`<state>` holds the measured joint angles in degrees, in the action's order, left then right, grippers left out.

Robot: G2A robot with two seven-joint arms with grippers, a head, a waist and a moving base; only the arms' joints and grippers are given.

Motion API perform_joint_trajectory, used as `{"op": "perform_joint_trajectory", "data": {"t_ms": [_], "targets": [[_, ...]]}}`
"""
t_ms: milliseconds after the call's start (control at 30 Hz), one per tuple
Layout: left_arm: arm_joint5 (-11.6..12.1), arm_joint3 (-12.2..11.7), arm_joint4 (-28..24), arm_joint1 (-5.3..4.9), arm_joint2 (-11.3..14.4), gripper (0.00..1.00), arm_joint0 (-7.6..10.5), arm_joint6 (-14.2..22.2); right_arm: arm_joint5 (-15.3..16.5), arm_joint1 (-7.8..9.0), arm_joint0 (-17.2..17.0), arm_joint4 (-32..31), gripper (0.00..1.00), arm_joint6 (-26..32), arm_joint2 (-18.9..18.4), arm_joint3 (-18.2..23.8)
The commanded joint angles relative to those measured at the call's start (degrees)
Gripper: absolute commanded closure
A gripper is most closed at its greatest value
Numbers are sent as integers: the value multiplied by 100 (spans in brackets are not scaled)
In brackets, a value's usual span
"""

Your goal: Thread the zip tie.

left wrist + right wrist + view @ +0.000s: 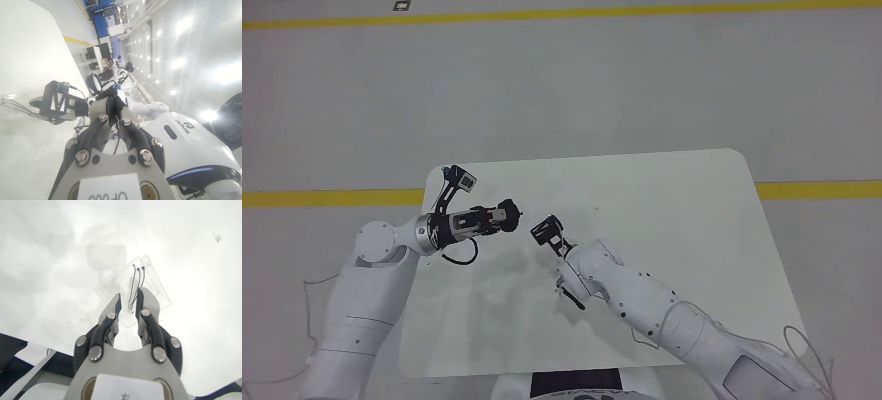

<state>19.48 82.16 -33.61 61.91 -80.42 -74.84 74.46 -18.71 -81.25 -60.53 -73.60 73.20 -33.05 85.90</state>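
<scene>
1. Your right gripper [129,292] is released, with its jaws spread. It hangs over a clear flat tray [160,289] that lies on the white surface [672,200].
2. Three black zip ties [139,279] lie side by side in that tray. Their small square heads are at the end away from the right gripper. Their tails run toward it and draw closer together.
3. In the right wrist view, the tail ends of the zip ties show in the gap between the spread jaws. You cannot tell from this angle whether either jaw touches the tray or a tie.
4. Your left gripper [110,98] is clenched, with its jaws pressed together. It is held above the surface, near the right gripper but apart from it. Its tip looks dark and bunched, so it may be pinching something thin, but the view is too poor to say.
5. In the top view both arms meet over the left half of the surface, with the left gripper pointing right across it and the right gripper pointing down at it.
</scene>
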Motion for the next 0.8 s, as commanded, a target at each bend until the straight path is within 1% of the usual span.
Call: {"op": "perform_joint_trajectory", "data": {"t_ms": [0, 133, 400, 533, 767], "targets": [[0, 0, 0, 0, 0, 100, 0, 0, 13, -32, 27, -43, 85, -2, 24, -107], [0, 0, 0, 0, 0, 100, 0, 0, 31, -113, 74, -57, 84, -49, 57, -319], [0, 0, 0, 0, 0, 100, 0, 0, 137, -282, 179, 6, 87, -96, 111, -736], [0, 0, 0, 0, 0, 100, 0, 0, 135, -350, 212, -2, 87, -107, 112, -866], [0, 0, 0, 0, 0, 100, 0, 0, 163, -436, 215, -18, 84, -91, 67, -1036]]}}
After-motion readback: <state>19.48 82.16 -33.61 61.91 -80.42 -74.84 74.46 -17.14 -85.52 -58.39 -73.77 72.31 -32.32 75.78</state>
